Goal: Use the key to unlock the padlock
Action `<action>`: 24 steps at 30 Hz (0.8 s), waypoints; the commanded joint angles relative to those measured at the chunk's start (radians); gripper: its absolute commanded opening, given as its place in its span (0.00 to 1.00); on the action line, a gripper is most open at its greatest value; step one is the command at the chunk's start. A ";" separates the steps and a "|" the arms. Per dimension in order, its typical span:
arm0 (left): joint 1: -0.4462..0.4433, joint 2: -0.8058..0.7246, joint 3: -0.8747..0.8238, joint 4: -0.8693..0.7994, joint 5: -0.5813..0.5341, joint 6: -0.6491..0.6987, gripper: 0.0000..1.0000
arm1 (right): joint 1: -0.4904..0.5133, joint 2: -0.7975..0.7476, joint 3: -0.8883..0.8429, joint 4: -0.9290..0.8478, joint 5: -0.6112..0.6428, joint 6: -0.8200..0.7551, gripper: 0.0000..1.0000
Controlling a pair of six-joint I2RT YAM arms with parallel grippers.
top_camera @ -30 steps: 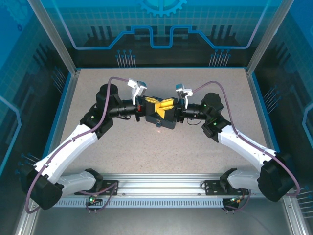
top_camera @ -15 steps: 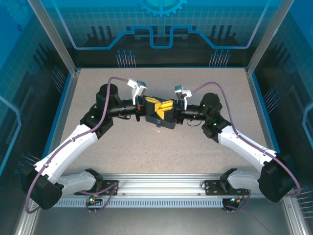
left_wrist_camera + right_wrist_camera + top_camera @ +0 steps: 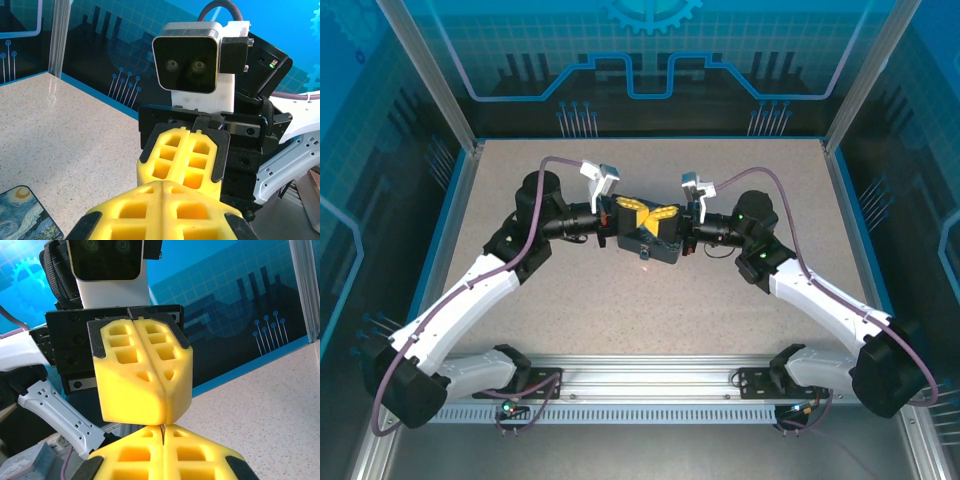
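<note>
- I am counting two arms, both reaching in over one dark-blue painted box (image 3: 655, 243) at the middle of the table (image 3: 620, 320).
- The left gripper (image 3: 636, 213) is showing clenched, its two yellow pads (image 3: 130, 390) pressing flush along a single seam.
- The right gripper (image 3: 662, 214) is clenched likewise, its two yellow pads (image 3: 159, 156) lying flat together. That is making four pads in all, the two pairs meeting tip to tip above the box.
- In the right wrist view I am noticing one thin dark sliver (image 3: 163, 426) right where the tips meet. I cannot tell whether it is the key, or whether either gripper is pinching it.
- One tiny pale speck (image 3: 643, 259) is lying at the box's near edge, too small for me to tell whether it is the padlock.
</note>
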 commanded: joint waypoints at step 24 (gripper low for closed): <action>0.296 0.067 -0.063 -0.140 -0.213 -0.066 0.77 | -0.083 -0.118 -0.132 -0.539 0.504 -0.048 0.00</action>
